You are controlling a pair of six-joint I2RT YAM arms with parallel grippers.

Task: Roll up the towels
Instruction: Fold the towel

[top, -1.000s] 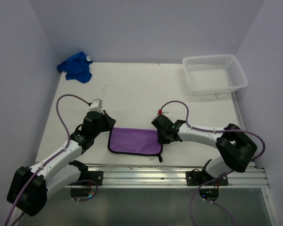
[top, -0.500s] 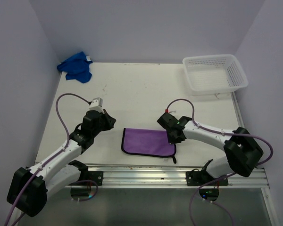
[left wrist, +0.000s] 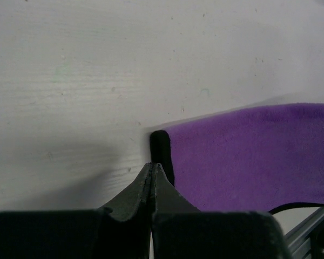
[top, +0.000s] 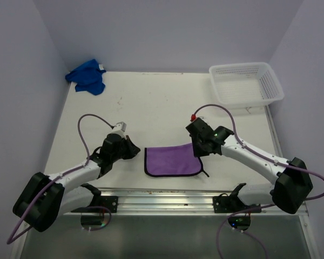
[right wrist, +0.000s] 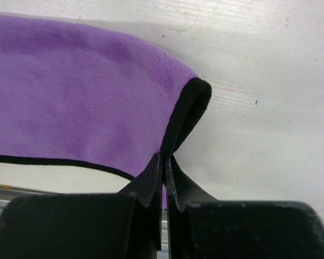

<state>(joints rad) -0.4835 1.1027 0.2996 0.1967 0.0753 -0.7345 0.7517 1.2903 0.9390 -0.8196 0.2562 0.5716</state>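
The purple towel (top: 171, 160), trimmed in black, lies near the front edge, between my two grippers, its right end lifted. My right gripper (top: 197, 151) is shut on the towel's right edge; in the right wrist view the black trim rises folded out of my gripper (right wrist: 166, 157) and the purple cloth (right wrist: 70, 91) spreads left. My left gripper (top: 136, 152) is shut, its tip (left wrist: 152, 166) at the towel's far left black corner, with no cloth seen between the jaws; the towel (left wrist: 248, 156) lies to its right. The blue towel (top: 86, 76) sits crumpled at the far left corner.
A white mesh basket (top: 245, 83) stands at the far right corner. A metal rail (top: 167, 197) runs along the table's front edge, just below the purple towel. Purple cables loop above both arms.
My right gripper has dragged the purple towel to the right. My left gripper let go of its left edge, then followed to the right and now sits at that edge again.
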